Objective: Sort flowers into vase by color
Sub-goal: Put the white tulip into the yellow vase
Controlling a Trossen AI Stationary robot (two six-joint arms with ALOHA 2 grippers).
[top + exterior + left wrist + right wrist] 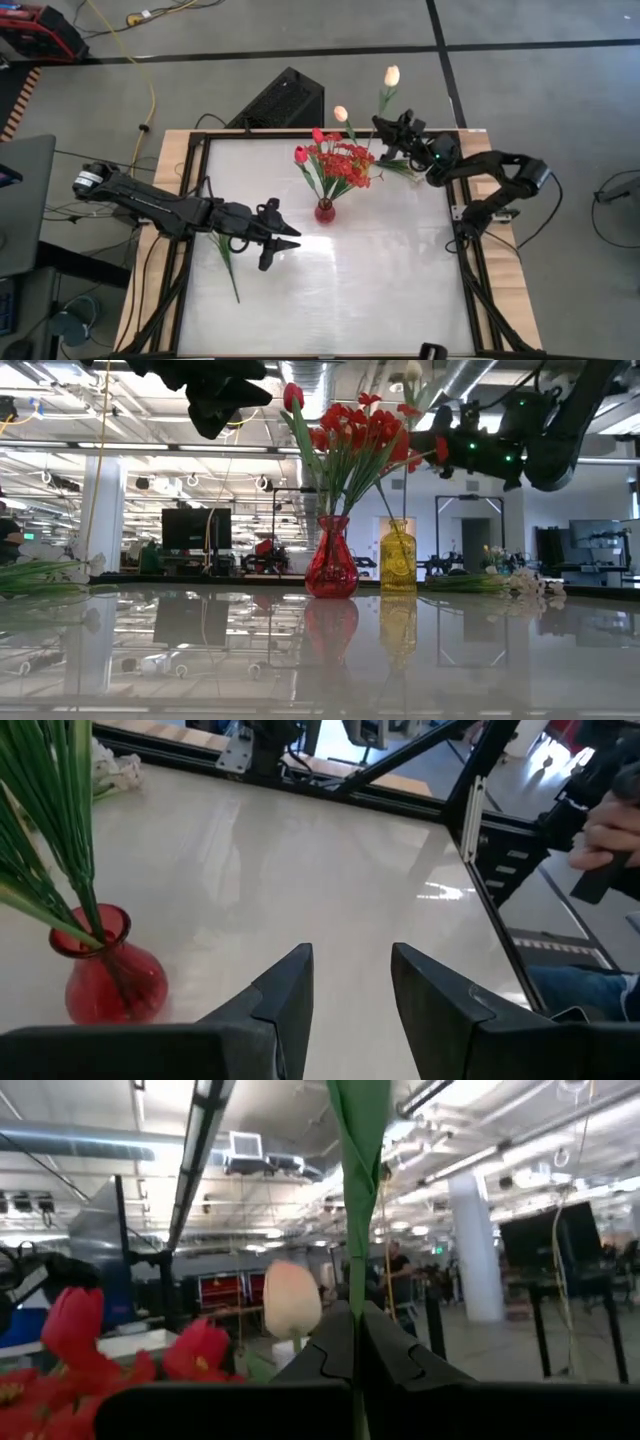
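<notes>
Right gripper [388,130], clamped on a pale peach artificial tulip's green stem [384,100], hovers above the yellow glass vase [397,557]; next, lowering the stem in; left gripper [285,243] idles half-open by the red glass vase [325,210]

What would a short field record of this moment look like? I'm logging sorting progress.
red vase: mid-table, holds the red flowers
yellow vase: beside the red vase, one pale tulip above it
right gripper: shut on the stem of a pale tulip, raised near the far edge
left gripper: open, empty, over the table
loose: green stems on the left, white sprigs on the right
</notes>
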